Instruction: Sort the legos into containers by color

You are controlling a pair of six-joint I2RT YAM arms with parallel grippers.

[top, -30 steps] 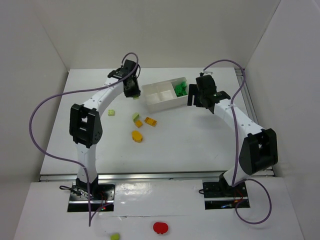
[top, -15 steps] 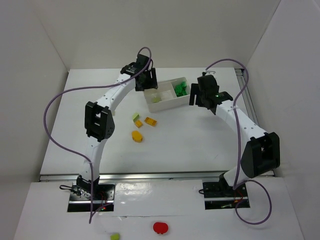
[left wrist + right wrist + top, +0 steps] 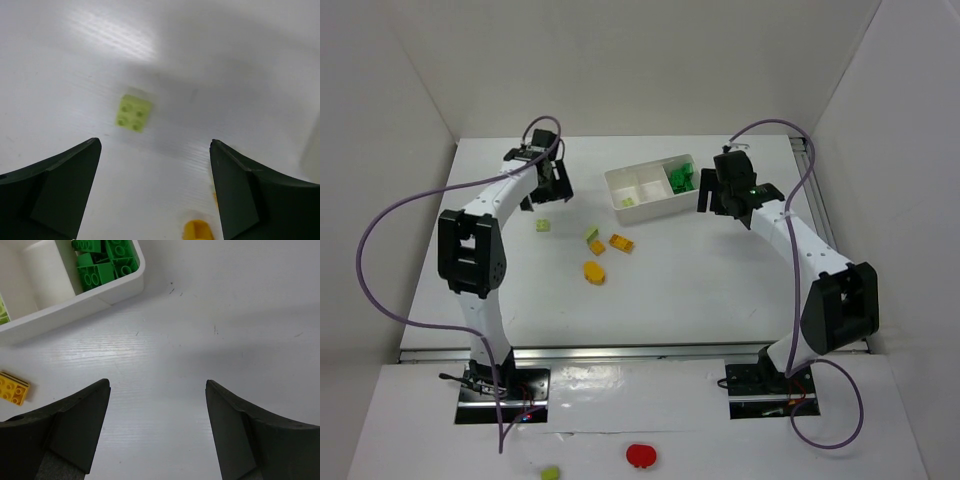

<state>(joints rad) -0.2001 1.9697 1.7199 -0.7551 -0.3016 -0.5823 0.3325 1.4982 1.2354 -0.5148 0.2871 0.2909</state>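
Left wrist view shows you the left gripper point(image 3: 155, 144) with its jaws spread wide and nothing between them, hanging over the table point(image 3: 240, 60). A lime brick point(image 3: 133, 113) lies flat, studs up, just ahead of the gap, and an orange piece point(image 3: 197, 230) peeks in at the bottom edge. From the top camera you can see that brick lying apart from a loose group nearer the centre: a second lime piece point(image 3: 591, 233), two orange bricks point(image 3: 620, 242) and a rounded orange block point(image 3: 593, 271). Your right gripper point(image 3: 157, 384) also has its jaws spread and holds nothing, hovering beside the right end of the white tray point(image 3: 75, 307). Green bricks point(image 3: 102, 262) sit piled in the tray's rightmost compartment.
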